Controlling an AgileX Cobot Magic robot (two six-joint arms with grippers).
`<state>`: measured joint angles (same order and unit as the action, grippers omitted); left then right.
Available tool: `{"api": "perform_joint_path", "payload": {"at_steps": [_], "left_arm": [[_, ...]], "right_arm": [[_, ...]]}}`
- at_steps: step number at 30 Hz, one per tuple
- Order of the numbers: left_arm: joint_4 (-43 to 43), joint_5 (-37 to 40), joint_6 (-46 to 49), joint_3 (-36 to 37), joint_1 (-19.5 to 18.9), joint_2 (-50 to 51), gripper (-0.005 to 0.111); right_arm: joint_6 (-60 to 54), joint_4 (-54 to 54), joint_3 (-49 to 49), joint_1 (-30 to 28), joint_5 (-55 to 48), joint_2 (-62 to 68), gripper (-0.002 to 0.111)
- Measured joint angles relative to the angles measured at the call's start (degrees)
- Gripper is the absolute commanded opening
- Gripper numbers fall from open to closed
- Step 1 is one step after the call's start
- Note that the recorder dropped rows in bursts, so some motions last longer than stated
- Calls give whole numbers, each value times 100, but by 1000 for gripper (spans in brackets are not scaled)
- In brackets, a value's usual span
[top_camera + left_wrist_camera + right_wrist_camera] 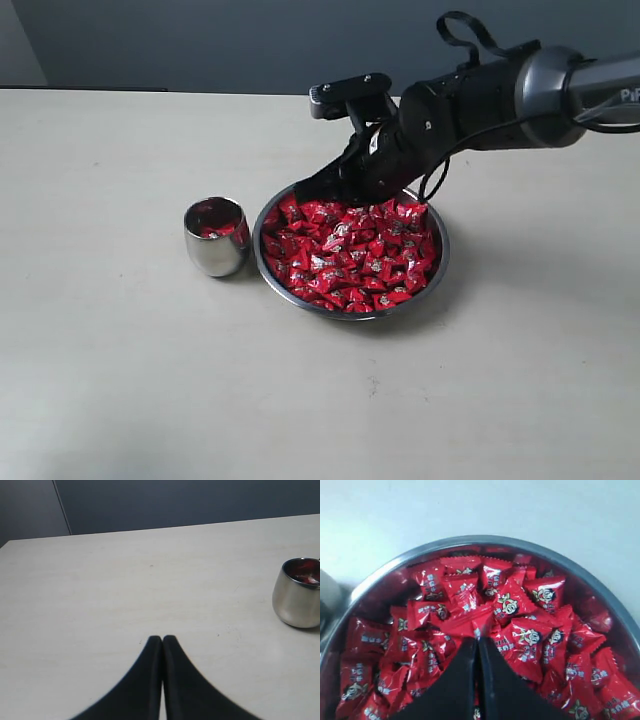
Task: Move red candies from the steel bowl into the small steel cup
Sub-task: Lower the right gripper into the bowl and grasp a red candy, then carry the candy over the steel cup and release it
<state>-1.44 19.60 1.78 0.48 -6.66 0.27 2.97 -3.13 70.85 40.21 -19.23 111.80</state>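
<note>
Near mid-counter point(120, 380): the steel bowl point(440, 262), upright, piled almost to the rim with the red candies point(350, 255). Just left of it in the exterior view, the small steel cup point(215, 250), also upright, with a few red wrappers inside. Touching the bowl or only just beside it: cannot tell.

Over the far-left part of the bowl, the right gripper point(305, 190), angled down from a dark arm reaching in from the right. Seen from the right wrist: jaws clenched, tips pressed together some way above the top layer of candies. Cannot tell whether a wrapper edge sits pinched between them.

Outside the exterior view, the left gripper point(162, 640). Seen from the left wrist: jaws likewise pressed together on nothing, above bare counter, well apart from the cup, red showing at its mouth.
</note>
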Motion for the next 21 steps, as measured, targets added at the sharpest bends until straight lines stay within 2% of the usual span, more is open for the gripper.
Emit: {"api": "perform_joint_path", "payload": {"at_steps": [7, 15, 21], "left_arm": [[0, 0, 0, 0, 0, 0, 0], [0, 0, 0, 0, 0, 0, 0], [0, 0, 0, 0, 0, 0, 0]], "right_arm": [[0, 0, 0, 377, -102, -319, 0], [-12, -11, 0, 1178, 790, -355, 0], [-12, -136, 309, 1267, 908, -65, 0]]}}
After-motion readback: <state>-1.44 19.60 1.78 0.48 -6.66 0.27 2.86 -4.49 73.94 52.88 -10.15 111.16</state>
